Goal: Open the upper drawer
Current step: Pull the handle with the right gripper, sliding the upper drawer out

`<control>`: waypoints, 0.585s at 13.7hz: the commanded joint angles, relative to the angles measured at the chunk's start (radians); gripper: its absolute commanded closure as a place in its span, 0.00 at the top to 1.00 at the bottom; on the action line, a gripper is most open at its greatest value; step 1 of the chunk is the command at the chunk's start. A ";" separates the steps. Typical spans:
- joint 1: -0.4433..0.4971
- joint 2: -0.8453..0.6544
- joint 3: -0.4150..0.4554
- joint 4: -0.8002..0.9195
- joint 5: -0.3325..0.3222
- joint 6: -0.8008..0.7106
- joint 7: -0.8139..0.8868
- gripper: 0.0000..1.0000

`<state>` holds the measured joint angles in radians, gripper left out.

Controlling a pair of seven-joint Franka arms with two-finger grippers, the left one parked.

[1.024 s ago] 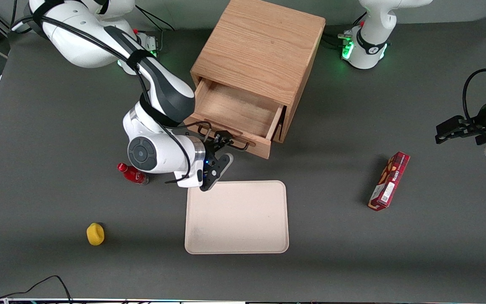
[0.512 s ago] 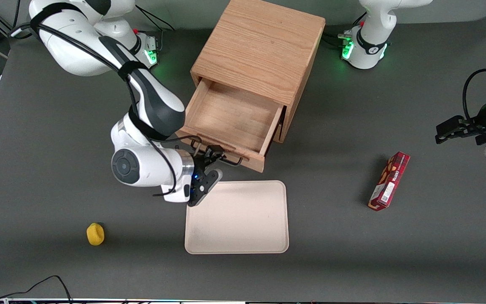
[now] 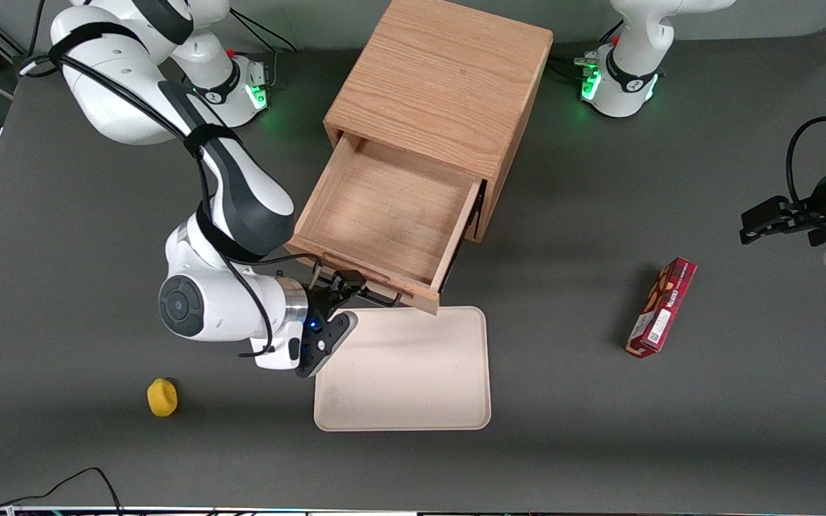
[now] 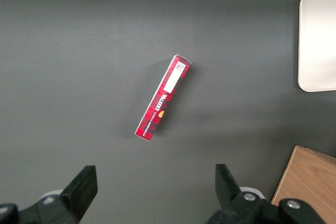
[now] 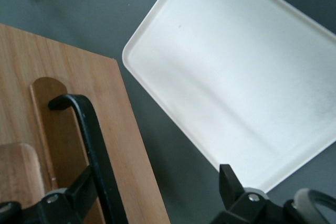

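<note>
The upper drawer (image 3: 384, 215) is a light oak box standing far out of the cabinet (image 3: 442, 79), its inside bare. Its front edge reaches over the rim of the tray. The black bar handle (image 3: 363, 289) runs along the drawer front. My right gripper (image 3: 341, 304) is at the handle, nearer the front camera than the drawer. In the right wrist view the handle (image 5: 92, 140) lies against the inner side of one finger (image 5: 79, 187). The second finger (image 5: 228, 179) stands far apart from it over the table, so the gripper (image 5: 152, 179) is open. The bottom drawer is hidden.
A cream tray (image 3: 402, 369) lies on the table just in front of the drawer and shows in the right wrist view (image 5: 236, 77). A red box (image 3: 662, 307) lies toward the parked arm's end. A yellow object (image 3: 162, 397) lies near the front edge, toward the working arm's end.
My gripper has moved toward the front camera with the handle, and the drawer has slid much farther out. My arm now covers a red bottle seen earlier.
</note>
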<state>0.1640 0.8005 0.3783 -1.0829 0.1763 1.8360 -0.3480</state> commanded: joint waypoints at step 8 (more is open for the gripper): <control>0.005 -0.255 -0.030 0.115 -0.017 -0.275 -0.054 1.00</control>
<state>0.1695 0.7156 0.3611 -0.9158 0.1753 1.6351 -0.4002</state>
